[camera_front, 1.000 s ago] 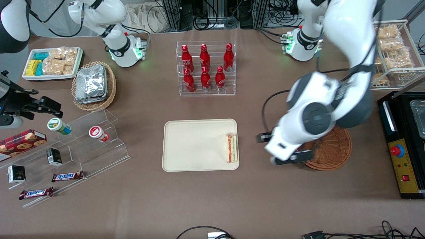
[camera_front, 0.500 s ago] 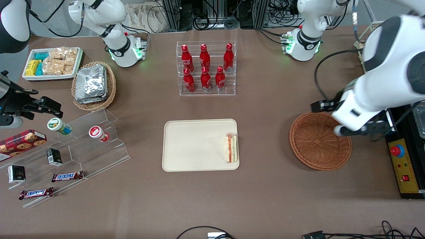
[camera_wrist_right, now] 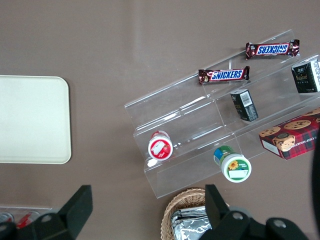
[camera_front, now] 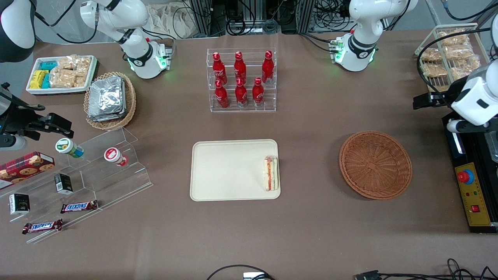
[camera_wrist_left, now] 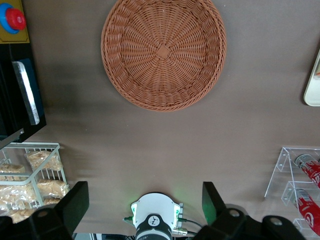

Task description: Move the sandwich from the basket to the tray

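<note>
Hovering high at the working arm's end of the table, the gripper has its fingers spread wide, holding nothing. Below it the reddish-brown wicker basket holds nothing. The sandwich lies flat on the cream tray at table centre, against the rim nearest the basket. Red bottles stand in a clear rack.

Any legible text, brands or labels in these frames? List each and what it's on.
"SNICKERS": candy bar on the clear stepped display.
"SNICKERS": second candy bar beside it.
Small black boxes, cookie box, jar lids and red bottles: print too small to read.
No text on sandwich, tray or basket.
The gripper hangs above the table, bearing no text.
</note>
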You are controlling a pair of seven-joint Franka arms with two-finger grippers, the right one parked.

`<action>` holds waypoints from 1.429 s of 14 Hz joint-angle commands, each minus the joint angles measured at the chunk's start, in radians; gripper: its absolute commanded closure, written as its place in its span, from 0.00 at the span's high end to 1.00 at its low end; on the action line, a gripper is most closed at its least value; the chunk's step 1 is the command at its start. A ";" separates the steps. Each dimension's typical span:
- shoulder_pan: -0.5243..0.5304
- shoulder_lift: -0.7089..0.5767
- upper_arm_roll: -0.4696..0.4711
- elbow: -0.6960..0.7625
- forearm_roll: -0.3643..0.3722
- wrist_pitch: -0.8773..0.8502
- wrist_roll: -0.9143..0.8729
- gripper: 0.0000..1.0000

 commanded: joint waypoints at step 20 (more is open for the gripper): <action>-0.034 -0.119 -0.005 -0.144 -0.009 0.114 -0.007 1.00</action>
